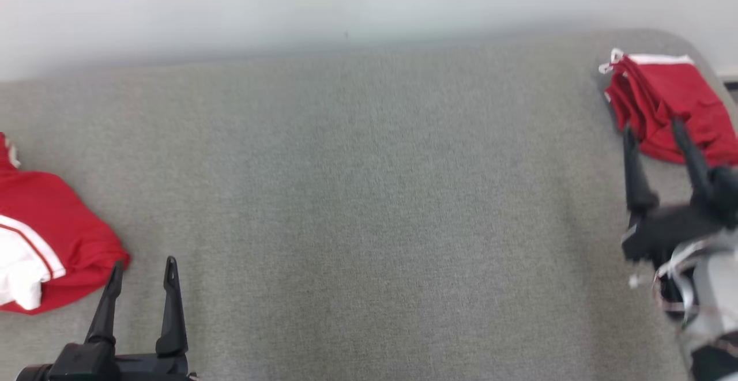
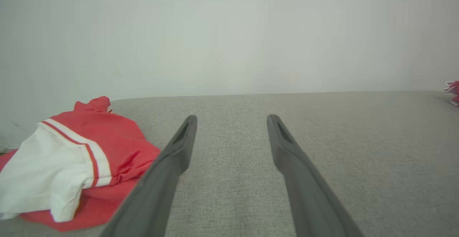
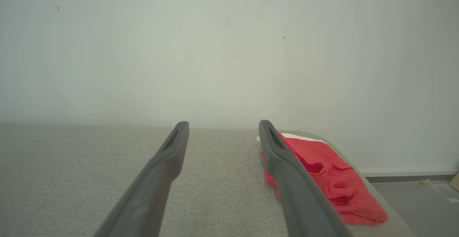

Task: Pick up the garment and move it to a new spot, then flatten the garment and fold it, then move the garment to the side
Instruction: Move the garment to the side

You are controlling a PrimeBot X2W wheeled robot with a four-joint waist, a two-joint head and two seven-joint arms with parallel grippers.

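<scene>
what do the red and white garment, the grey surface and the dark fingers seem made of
Red and white garment: soft matte knit fabric, probably; it crumples in loose folds.
Grey surface: woven upholstery-like cloth, matte; a fine weave shows.
Fingers: likely moulded plastic, dull dark grey, smooth, rigid.

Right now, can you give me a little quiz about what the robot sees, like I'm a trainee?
1. True or false: the left gripper holds the red-and-white garment.
2. Where does the red garment lie? A) at the table's far right corner B) mid-table C) under the left gripper
3. Fill in: the right gripper stands ___ (open or shut).

Key: 1 false, its open jaws are empty; 2 A; 3 open.
</scene>
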